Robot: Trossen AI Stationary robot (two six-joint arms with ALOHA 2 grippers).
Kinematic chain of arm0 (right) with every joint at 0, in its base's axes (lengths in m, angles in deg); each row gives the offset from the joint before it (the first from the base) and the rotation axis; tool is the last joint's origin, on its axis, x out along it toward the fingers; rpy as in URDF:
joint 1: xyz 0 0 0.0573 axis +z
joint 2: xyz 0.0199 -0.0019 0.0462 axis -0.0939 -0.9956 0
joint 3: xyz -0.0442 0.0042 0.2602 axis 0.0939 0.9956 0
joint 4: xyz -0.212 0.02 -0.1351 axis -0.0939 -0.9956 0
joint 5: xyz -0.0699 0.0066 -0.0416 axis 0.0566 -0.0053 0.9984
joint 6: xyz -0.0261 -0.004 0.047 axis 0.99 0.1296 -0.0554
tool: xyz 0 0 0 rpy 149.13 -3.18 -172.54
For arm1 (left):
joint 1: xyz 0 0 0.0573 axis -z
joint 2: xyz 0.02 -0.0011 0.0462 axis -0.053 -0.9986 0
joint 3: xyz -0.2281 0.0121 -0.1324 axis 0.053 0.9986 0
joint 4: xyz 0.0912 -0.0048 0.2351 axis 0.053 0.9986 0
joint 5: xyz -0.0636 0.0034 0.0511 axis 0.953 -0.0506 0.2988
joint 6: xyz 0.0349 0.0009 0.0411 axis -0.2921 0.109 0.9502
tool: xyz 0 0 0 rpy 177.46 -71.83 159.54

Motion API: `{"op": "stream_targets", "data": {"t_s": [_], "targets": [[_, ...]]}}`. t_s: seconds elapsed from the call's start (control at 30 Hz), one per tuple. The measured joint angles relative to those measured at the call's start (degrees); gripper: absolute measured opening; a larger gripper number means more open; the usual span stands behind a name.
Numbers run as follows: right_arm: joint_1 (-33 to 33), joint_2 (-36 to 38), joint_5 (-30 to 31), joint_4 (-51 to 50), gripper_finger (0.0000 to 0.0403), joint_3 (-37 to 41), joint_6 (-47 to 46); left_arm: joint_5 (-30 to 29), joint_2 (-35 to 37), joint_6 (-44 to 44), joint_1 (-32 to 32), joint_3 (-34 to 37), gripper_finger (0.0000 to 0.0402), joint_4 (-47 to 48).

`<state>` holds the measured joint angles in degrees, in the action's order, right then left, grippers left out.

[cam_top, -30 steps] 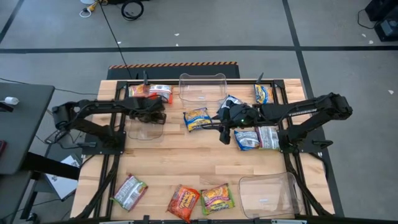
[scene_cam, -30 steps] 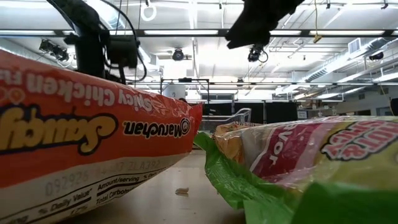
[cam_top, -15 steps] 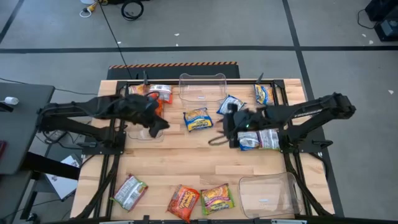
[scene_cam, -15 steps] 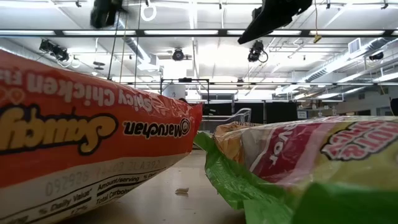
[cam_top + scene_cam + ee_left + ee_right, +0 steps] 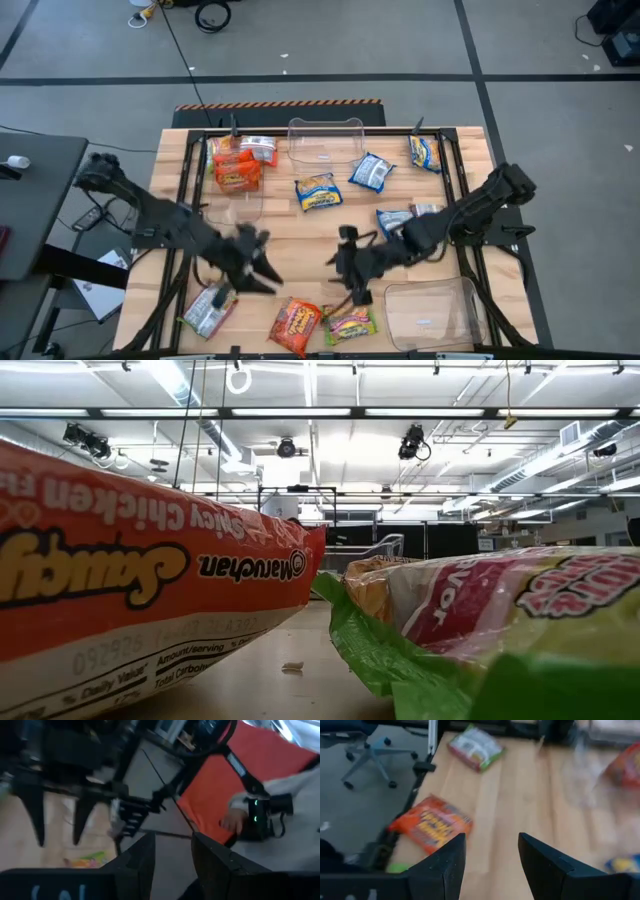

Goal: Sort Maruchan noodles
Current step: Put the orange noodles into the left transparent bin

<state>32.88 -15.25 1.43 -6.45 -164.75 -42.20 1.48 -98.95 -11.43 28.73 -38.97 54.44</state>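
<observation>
Clearly we are between picks, with both of our grippers down at the near part of the table and neither carrying anything.

Nearest us, along the front edge, lie three loose Maruchan noodles: the silver-white packet at the near left corner, the orange packet in the middle, and the yellow-green packet touching it on the right. A clear tray sits at the near right corner with nothing in it.

Just above that row, our left gripper hangs beside the silver-white packet, its fingers a little apart and bare. Our right gripper hangs over the yellow-green packet, fingers also apart with only bare wood showing between them in the right wrist view.

Farther back, blue-and-yellow packets lie scattered through the middle and right, and an orange-red stack sits at the far left in a second clear tray.

We judge the next move is a descent: each gripper must settle over its nearest packet and close on the crinkly plastic, which may slide on the wood.
</observation>
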Motion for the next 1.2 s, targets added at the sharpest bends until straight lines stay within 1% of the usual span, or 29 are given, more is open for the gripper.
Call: {"op": "stream_targets", "data": {"t_s": [0.2,0.3,0.4,0.53,0.63,0.7,0.73,0.8,0.9,1.03,1.13,1.2], "targets": [[7.02,-3.94,-0.17,-15.82,0.0187,-13.34,-23.93,2.21,-9.46,0.56,5.48,0.07,0.0128,-0.10],[10.32,-4.47,-0.43,-21.73,0.0187,-17.78,-30.45,2.44,-13.73,3.10,6.34,0.05,0.0128,-1.17],[12.34,-4.05,-0.63,-26.14,0.0187,-19.69,-35.91,2.20,-18.59,8.29,6.23,-2.06,0.0128,-0.23],[13.52,-2.70,-0.60,-27.71,0.0187,-20.61,-45.02,2.82,-25.54,18.88,5.80,-8.68,0.0131,3.57],[14.44,-2.66,-1.12,-28.63,0.0187,-21.54,-46.77,5.35,-31.15,25.51,4.31,-13.90,0.0146,9.09],[14.66,-2.66,-2.71,-29.12,0.0187,-21.69,-46.81,8.63,-34.45,29.46,3.14,-16.29,0.0160,12.81],[14.73,-2.66,-3.46,-29.15,0.0187,-21.74,-46.92,10.62,-36.11,31.77,2.59,-17.34,0.0167,12.89],[14.73,-2.66,-4.10,-29.64,0.0187,-21.74,-46.92,13.10,-38.61,37.43,1.90,-18.06,0.0183,13.40],[14.59,-2.66,-4.03,-29.73,0.0187,-21.74,-47.45,14.72,-42.08,44.94,1.40,-18.60,0.0205,13.69],[14.36,-2.66,-3.69,-29.72,0.0187,-21.74,-48.15,19.34,-45.15,53.83,0.74,-18.62,0.0221,15.08],[14.36,-2.66,-3.58,-30.06,0.0187,-21.73,-48.01,18.73,-46.97,62.54,0.65,-18.62,0.0221,14.31],[14.38,-2.66,-3.53,-30.07,0.0187,-21.72,-48.28,17.78,-48.11,66.10,0.61,-18.62,0.0222,14.17]]}}
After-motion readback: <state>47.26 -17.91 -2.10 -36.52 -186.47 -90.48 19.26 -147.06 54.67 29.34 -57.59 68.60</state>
